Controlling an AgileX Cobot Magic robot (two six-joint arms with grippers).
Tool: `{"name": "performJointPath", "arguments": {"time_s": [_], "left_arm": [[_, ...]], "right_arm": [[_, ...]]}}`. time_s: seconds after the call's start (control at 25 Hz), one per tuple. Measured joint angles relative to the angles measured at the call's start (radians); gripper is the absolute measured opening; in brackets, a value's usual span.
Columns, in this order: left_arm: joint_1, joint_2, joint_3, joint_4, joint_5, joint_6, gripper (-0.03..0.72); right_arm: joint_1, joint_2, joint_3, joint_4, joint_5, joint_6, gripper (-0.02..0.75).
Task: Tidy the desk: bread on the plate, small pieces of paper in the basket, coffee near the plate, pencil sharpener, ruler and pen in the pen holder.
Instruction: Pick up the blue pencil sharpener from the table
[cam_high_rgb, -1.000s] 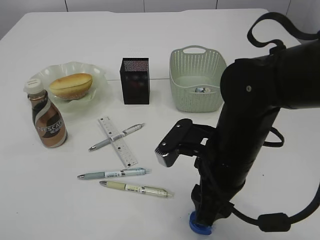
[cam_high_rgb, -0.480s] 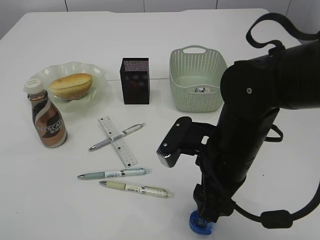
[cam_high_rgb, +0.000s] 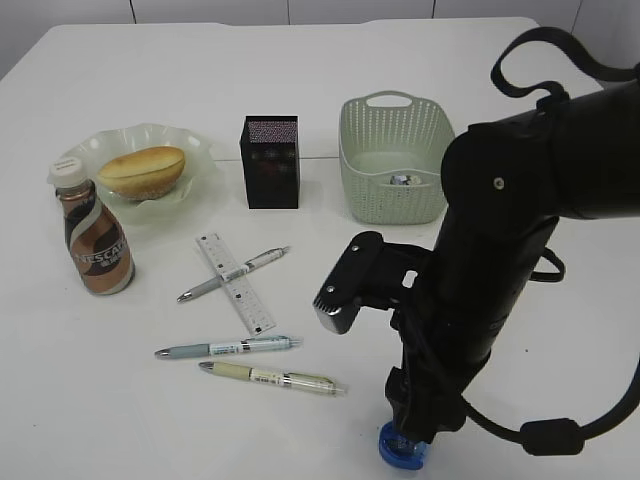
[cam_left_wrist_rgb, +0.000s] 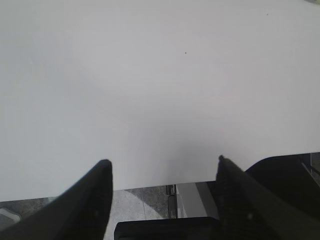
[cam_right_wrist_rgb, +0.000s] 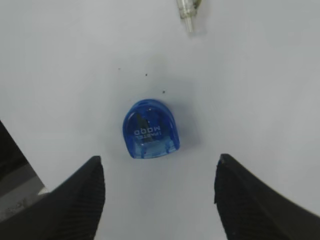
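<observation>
A blue pencil sharpener (cam_right_wrist_rgb: 150, 129) lies on the white desk (cam_high_rgb: 520, 60) near the front edge, also seen under the right arm as the pencil sharpener (cam_high_rgb: 400, 450). My right gripper (cam_right_wrist_rgb: 158, 159) hangs open just above it, fingers either side, touching nothing. The bread (cam_high_rgb: 142, 170) lies on the green plate (cam_high_rgb: 150, 130), with the coffee (cam_high_rgb: 97, 245) beside it. The ruler (cam_high_rgb: 236, 283) and three pens (cam_high_rgb: 232, 273) (cam_high_rgb: 228, 347) (cam_high_rgb: 272, 377) lie loose. The pen holder (cam_high_rgb: 270, 162) and the basket (cam_high_rgb: 392, 170) stand behind; a small piece of paper (cam_high_rgb: 403, 180) is in the basket. My left gripper (cam_left_wrist_rgb: 162, 160) is open and empty.
The bulky right arm (cam_high_rgb: 500, 250) covers the front right of the desk. A pen tip (cam_right_wrist_rgb: 187, 10) pokes in at the top of the right wrist view. The left gripper hovers over the desk's edge (cam_left_wrist_rgb: 150, 180), floor showing below it.
The right arm has shifted slightly over the sharpener. The objects on the desk have not moved.
</observation>
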Motion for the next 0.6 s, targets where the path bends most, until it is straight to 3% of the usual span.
{"name": "performJointPath", "arguments": {"time_s": [0.16,0.6], "left_arm": [[0.0,0.0,0.0,0.002,0.0,0.0,0.478],[0.0,0.0,0.0,0.025,0.0,0.0,0.477]], "right_arm": [[0.0,0.0,0.012,0.049,-0.011,-0.014,0.507],[0.0,0.0,0.056,0.031,-0.203,-0.166,0.519]]}}
